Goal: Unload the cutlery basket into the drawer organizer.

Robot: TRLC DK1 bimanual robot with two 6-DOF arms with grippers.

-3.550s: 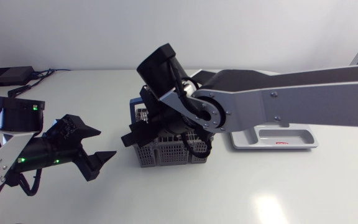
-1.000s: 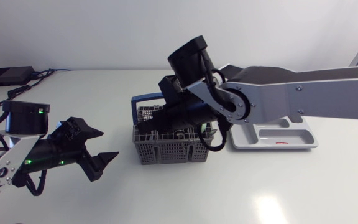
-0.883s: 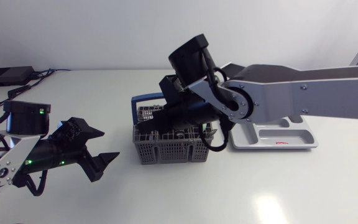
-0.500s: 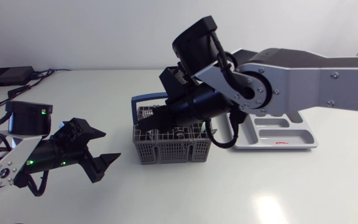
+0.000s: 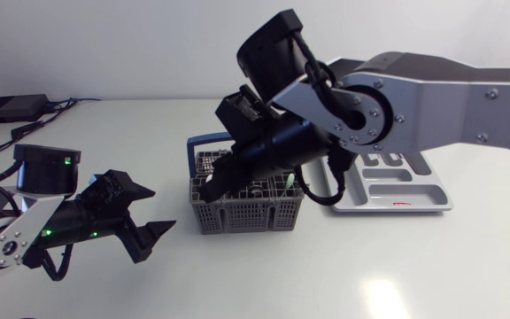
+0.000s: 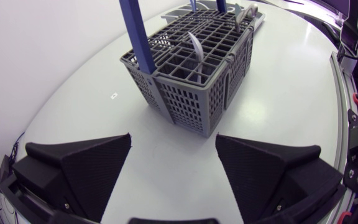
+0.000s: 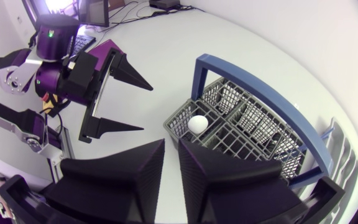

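Observation:
The grey cutlery basket (image 5: pixel 248 211) with a blue handle (image 5: pixel 204 142) stands mid-table. It holds several pieces, among them a white spoon (image 7: pixel 196 123) standing in a near compartment. My right gripper (image 5: pixel 218 177) hangs just above the basket's left part. In the right wrist view its fingers (image 7: pixel 171 149) stand a narrow gap apart with nothing between them. To the left of the basket is my left gripper (image 5: pixel 159 208), wide open and empty. The left wrist view shows the basket (image 6: pixel 191 87) just ahead of this gripper (image 6: pixel 173 140). The grey drawer organizer (image 5: pixel 397 197) lies right of the basket.
A black box with cables (image 5: pixel 11 108) sits at the far left rear of the table. My right arm's large links (image 5: pixel 432 97) span above the organizer and the table's right half.
My right arm has lifted and swung its wrist up over the basket, and its fingers have drawn closer together. The left arm has edged a little towards the basket.

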